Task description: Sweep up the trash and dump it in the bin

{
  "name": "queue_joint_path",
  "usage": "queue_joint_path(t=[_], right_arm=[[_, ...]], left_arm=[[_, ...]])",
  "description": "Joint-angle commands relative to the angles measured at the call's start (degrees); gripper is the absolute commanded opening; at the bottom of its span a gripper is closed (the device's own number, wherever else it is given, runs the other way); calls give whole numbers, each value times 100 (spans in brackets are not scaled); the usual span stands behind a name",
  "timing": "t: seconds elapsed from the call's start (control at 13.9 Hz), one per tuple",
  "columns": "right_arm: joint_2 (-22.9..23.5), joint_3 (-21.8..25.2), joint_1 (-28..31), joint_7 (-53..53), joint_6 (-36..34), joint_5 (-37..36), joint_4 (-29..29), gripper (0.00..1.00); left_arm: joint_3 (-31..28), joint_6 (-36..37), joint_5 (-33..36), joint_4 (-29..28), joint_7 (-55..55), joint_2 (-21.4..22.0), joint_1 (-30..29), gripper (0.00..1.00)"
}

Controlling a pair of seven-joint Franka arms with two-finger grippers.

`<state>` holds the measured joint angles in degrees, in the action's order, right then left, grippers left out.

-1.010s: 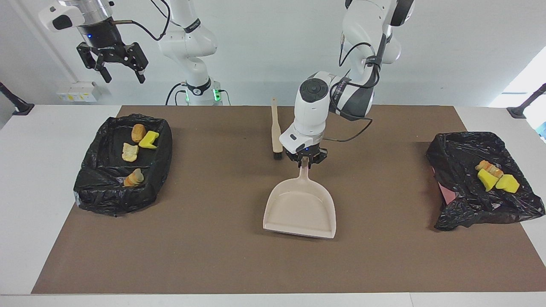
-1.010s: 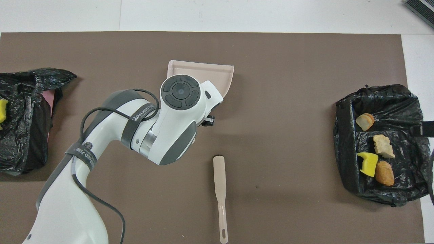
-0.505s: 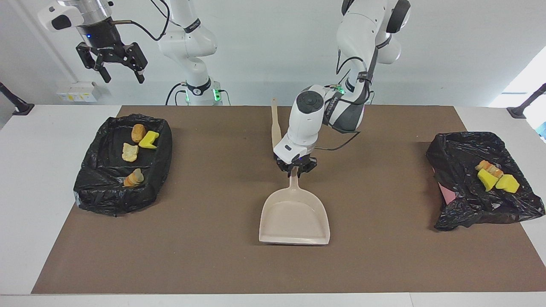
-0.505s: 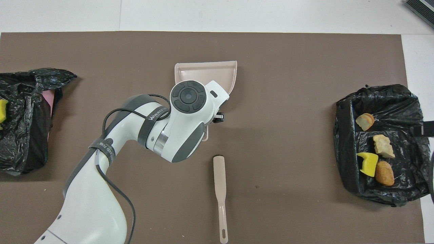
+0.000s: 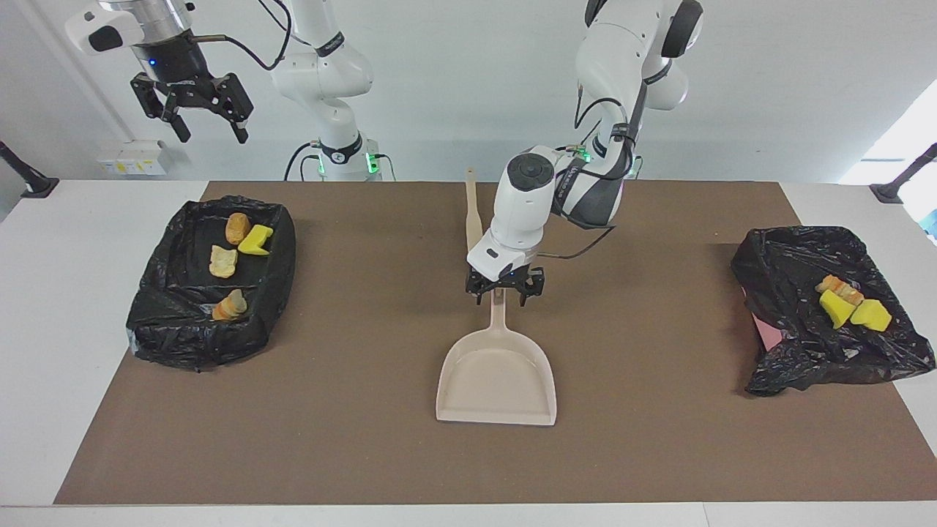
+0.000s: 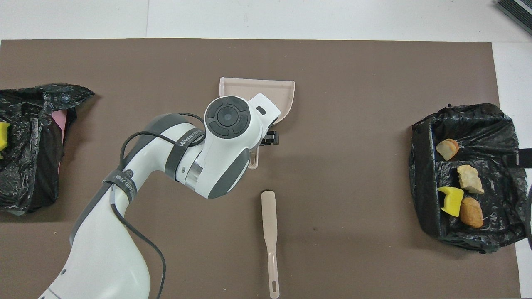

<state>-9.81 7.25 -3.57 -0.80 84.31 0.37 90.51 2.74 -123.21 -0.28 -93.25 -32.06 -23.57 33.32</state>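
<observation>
- Facing view: left gripper (image 5: pixel 505 293) is spread wide astride the dustpan (image 5: pixel 496 375) handle at mid-table; right gripper (image 5: pixel 196 113) waits, wide, above its end's bin (image 5: pixel 150 322).
- Trash (image 5: pixel 233 255) lies in both bins; lift straight up, clear of the pan.

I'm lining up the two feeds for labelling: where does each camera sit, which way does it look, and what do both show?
Facing view: high across the table, looking at the robots; shows both arms, the left gripper open over the dustpan handle, the right gripper open, waiting above the bin.
Overhead view: above the robots' end, looking steeply down; shows only the left arm.
Shared: dustpan, brush, both bins and their trash, half a turn apart.
</observation>
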Motion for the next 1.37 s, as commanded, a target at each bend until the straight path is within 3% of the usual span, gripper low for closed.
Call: queue_joint_path(t=[0.0, 0.58, 0.87, 1.3], right_arm=[[-135, -30, 58, 168, 68, -98, 169, 100], [-135, -22, 58, 159, 68, -98, 169, 100], [-135, -30, 58, 141, 76, -98, 169, 100], [-135, -22, 58, 141, 77, -107, 177, 100]], left_arm=[[-80, 280, -95, -44, 24, 326, -115, 100], [-168, 727, -95, 87, 235, 713, -1221, 100], [-150, 1825, -297, 718, 1445, 758, -2021, 100], [-177, 2661, -245, 1115, 2886, 801, -2900, 100]])
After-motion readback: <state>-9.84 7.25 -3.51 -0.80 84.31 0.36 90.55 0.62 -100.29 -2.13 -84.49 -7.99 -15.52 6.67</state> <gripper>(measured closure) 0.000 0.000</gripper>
